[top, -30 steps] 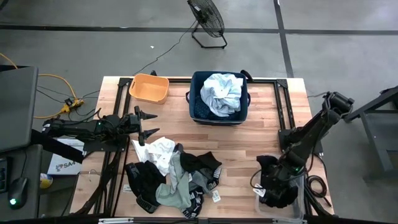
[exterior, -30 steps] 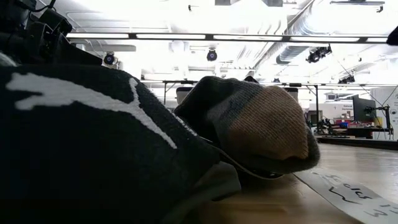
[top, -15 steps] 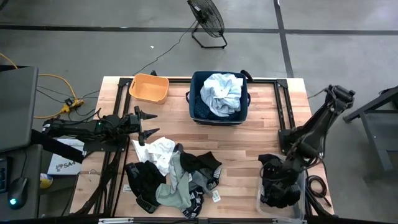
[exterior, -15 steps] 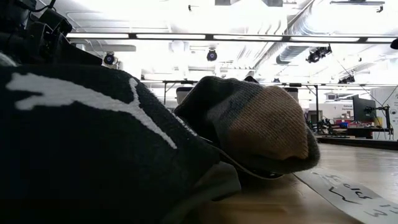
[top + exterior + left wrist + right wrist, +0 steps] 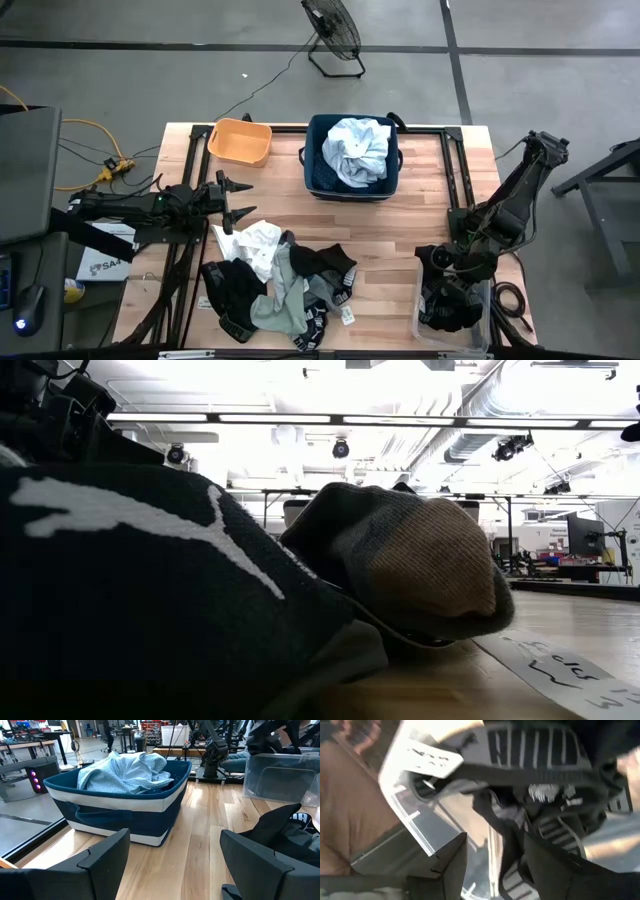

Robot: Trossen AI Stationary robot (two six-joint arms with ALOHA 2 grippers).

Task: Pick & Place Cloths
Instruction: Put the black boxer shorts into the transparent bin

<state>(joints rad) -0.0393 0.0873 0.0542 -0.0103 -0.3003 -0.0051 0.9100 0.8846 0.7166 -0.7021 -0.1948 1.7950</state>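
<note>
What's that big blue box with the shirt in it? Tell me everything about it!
It is a navy fabric bin, square with soft-looking sides and a white band around its lower part. It stands upright on the wooden table, near the far edge, beside the orange tub. A crumpled pale blue-white shirt fills it, heaped above the rim. Neither hand touches it.

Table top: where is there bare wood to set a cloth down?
Bare wood lies between the navy bin and the cloth pile, and between that pile and the clear tub. A smaller patch lies right of the bin. The near-left, under the pile, is crowded.
</note>
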